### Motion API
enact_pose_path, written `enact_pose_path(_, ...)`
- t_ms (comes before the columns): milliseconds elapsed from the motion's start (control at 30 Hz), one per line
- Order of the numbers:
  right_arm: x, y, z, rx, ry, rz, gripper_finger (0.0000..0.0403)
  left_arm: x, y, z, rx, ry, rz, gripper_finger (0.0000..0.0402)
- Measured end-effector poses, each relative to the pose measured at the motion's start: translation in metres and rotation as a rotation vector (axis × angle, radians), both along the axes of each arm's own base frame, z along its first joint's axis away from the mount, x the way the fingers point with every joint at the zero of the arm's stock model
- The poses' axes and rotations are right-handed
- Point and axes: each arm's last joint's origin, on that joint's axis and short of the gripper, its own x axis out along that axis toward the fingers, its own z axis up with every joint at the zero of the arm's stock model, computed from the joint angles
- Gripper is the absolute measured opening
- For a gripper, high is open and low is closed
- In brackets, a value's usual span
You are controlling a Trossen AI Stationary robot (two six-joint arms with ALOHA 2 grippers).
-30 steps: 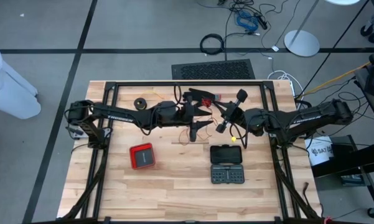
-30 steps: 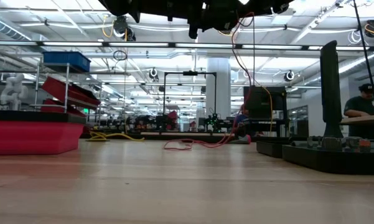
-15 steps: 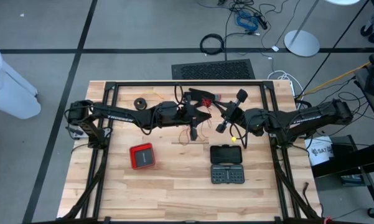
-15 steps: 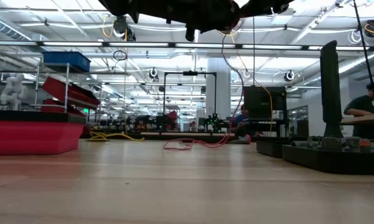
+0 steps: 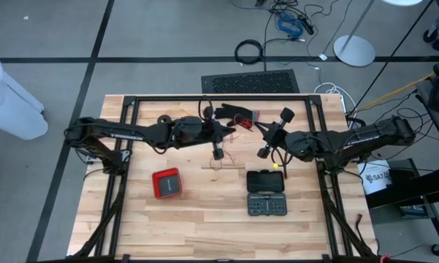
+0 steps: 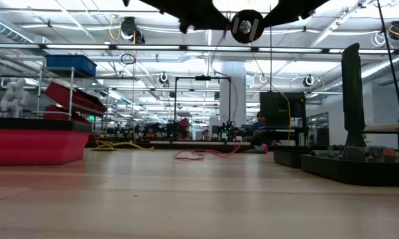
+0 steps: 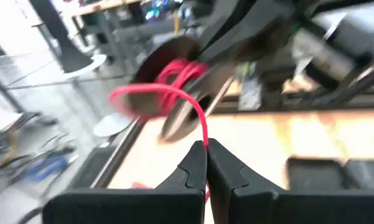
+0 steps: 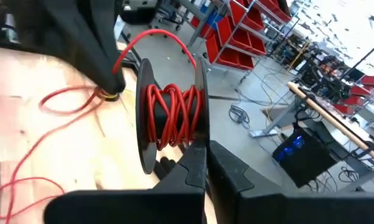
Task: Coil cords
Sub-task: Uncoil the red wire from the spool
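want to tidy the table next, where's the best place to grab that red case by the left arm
Judging from above: take the red case across two opposite outer edges, coming straight down. It lies flat on the table, squarish, with bare wood on all sides, so its sides are free for fingers.

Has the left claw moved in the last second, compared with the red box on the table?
Yes. The left gripper has drawn back toward the table's far edge, about as far from the red box as before, and pinched shut on the red cord.

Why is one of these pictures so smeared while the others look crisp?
Left wrist view: motion blur smears the spool and room, though the red cord pinched in the left gripper reads clearly. Right wrist view: the spool is sharp. Low view: bright ceiling lights silhouette the arms.
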Motion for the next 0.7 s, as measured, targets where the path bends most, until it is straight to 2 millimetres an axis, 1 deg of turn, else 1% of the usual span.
enact_pose_path(133,-0.006,0.005,0.006,0.008,-0.034,0.031,0.0,-0.007,0.008,-0.008,0.005,0.115,0.066,0.0001)
enact_pose_path(200,-0.006,0.007,0.009,0.017,-0.058,0.056,0.0,-0.004,0.012,-0.015,-0.017,0.141,0.082,0.0001)
enact_pose_path(300,-0.002,0.008,0.014,0.045,-0.126,0.126,0.0,0.006,0.014,-0.029,-0.041,0.153,0.058,0.0001)
enact_pose_path(400,0.003,0.008,0.018,0.028,-0.18,0.135,0.0,0.021,0.014,-0.047,-0.098,0.141,-0.001,0.0001)
enact_pose_path(500,0.008,0.004,0.021,-0.012,-0.212,0.085,0.0,0.035,0.01,-0.063,-0.141,0.107,-0.08,0.0)
enact_pose_path(567,0.011,-0.001,0.021,-0.05,-0.195,0.028,0.0,0.042,0.005,-0.07,-0.166,0.08,-0.134,0.0)
enact_pose_path(633,0.014,-0.007,0.019,-0.065,-0.181,-0.015,0.0,0.047,-0.001,-0.073,-0.178,0.054,-0.179,0.0)
enact_pose_path(700,0.016,-0.014,0.016,-0.071,-0.166,-0.048,0.0,0.05,-0.006,-0.069,-0.182,0.035,-0.216,0.0)
